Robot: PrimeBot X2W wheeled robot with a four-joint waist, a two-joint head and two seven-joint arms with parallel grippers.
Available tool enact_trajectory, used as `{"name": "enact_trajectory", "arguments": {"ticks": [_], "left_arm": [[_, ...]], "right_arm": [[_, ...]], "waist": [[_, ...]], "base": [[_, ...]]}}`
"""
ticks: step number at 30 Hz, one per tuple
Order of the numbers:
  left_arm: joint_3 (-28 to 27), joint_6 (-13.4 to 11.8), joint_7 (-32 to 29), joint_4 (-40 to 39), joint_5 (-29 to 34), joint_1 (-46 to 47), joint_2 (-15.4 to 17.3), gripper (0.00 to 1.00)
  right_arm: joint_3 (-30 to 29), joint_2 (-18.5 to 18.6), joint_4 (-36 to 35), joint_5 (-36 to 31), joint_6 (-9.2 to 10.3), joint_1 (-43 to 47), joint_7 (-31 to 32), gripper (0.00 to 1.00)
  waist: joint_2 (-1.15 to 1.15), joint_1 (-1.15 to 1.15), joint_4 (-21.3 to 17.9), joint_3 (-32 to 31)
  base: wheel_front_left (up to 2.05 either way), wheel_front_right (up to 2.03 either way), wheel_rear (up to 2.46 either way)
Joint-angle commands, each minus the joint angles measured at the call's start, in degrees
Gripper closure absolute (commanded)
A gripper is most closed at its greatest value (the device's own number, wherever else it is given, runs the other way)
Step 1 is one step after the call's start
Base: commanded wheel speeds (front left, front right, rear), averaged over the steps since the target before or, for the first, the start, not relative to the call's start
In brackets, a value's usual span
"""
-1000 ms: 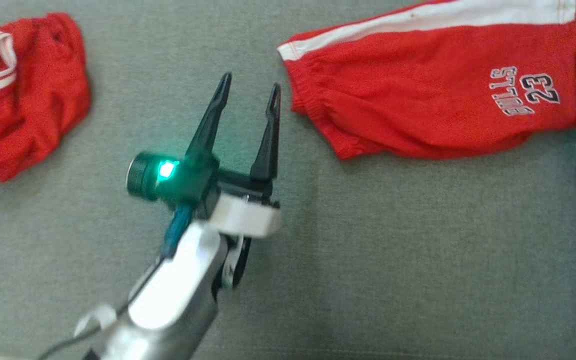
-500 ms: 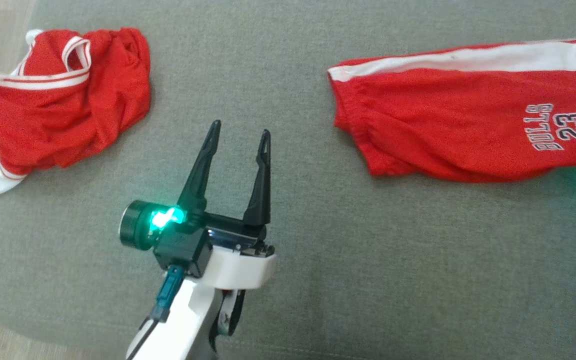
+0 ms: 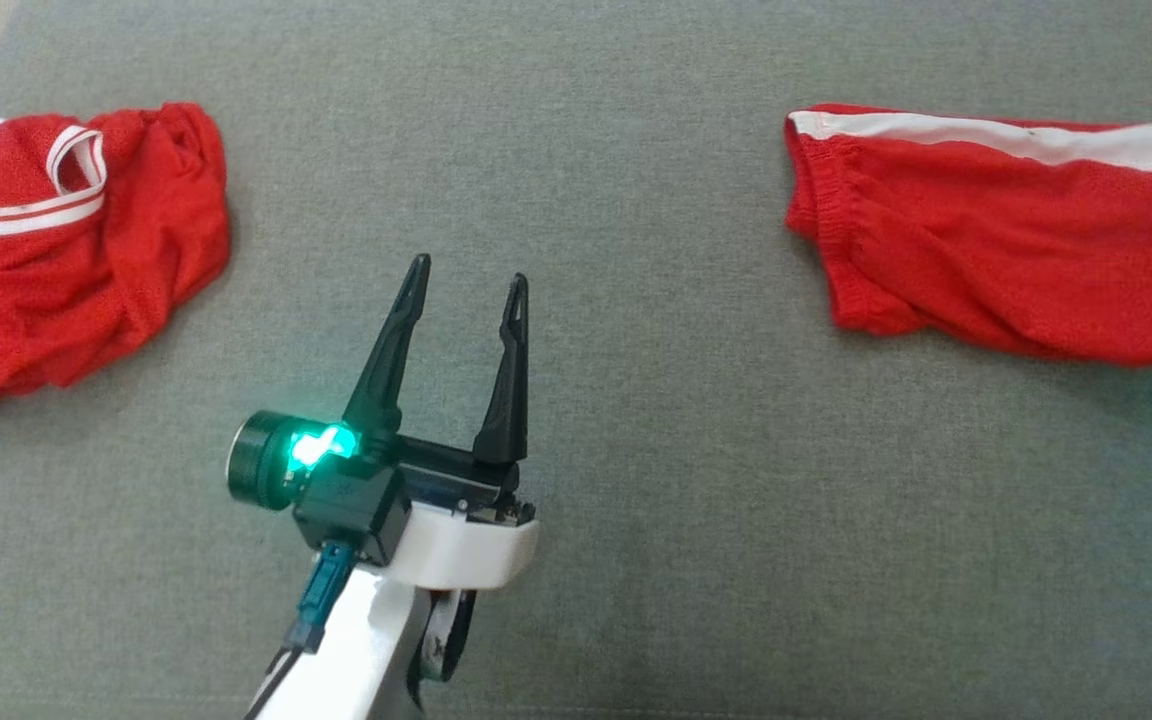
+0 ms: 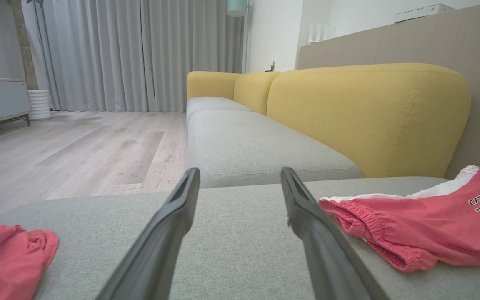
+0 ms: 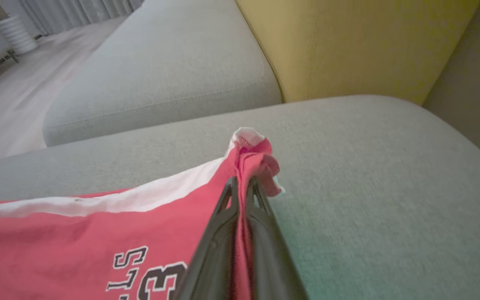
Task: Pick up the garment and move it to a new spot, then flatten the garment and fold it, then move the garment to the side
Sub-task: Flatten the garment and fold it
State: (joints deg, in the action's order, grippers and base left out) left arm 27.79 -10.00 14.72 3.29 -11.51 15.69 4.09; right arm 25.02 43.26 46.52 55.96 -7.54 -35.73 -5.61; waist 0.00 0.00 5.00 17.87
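The red Bulls shorts (image 3: 976, 260) lie flattened on the right side of the grey sofa cushion (image 3: 686, 500), with the white side stripe along the far edge and the elastic waistband pointing left. In the right wrist view, the right gripper (image 5: 242, 183) is clamped on a bunched corner of the shorts (image 5: 77, 246), its fingers pressed together with red cloth between them. The left gripper (image 3: 469, 272) hovers over bare cushion near the middle with its fingers apart, holding nothing and well clear of both garments. A crumpled red jersey (image 3: 66, 270) with white trim sits at the cushion's left edge. Beyond the cushion are a yellow backrest (image 4: 369, 116) and a wooden floor (image 4: 77, 150).
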Motion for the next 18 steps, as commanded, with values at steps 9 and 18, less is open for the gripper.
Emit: {"name": "enact_trajectory", "arguments": {"ticks": [9,18], "left_arm": [[-2.39,1.22,0.28,-0.73,0.49,-0.21,-0.83,0.0],[-3.23,1.23,0.28,-0.98,-0.01,-1.47,-1.09,0.0]], "right_arm": [[4.59,0.13,-15.14,-3.68,0.05,-2.8,1.73,1.0],[10.77,-8.0,-25.99,-7.59,0.05,-1.52,6.85,0.99]], "waist": [[0.0,0.0,0.38,-1.93],[0.0,0.0,2.07,-2.63]], "base": [[0.0,0.0,0.0],[0.0,0.0,0.0]]}}
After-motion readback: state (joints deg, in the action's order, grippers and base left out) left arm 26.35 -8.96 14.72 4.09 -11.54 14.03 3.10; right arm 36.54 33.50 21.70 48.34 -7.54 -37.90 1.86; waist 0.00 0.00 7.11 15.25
